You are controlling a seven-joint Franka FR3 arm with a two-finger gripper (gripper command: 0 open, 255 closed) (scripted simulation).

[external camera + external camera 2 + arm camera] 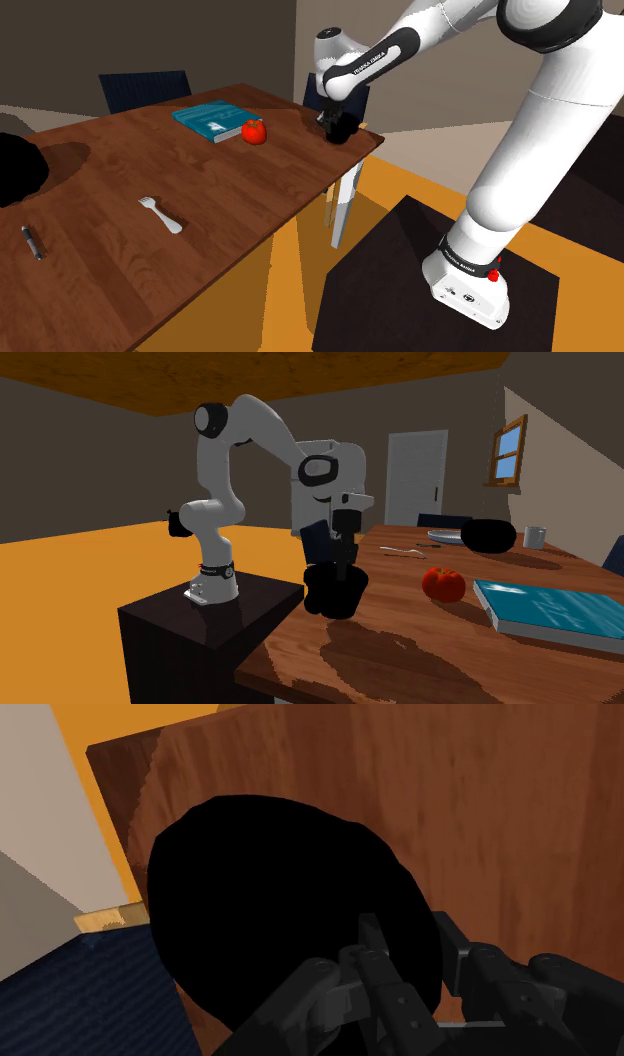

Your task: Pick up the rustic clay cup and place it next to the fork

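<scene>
1. The cup [340,128] looks solid black, round and squat, and I see no pattern on it.
2. In the shoulder view it stands at the table's [200,235] far right corner, well apart from the fork [160,213].
3. The gripper [410,934] is down at its rim; I cannot tell whether it grips.
4. The lettering on the arm's black wrist band reads FRANKA EMIKA.

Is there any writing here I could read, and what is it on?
One thing reads clearly.
Lettering on the arm's black wrist band: FRANKA EMIKA.
Lettering on the black ring near the arm's base: too small.
Pale marks on the teal book cover: blurred.
</scene>
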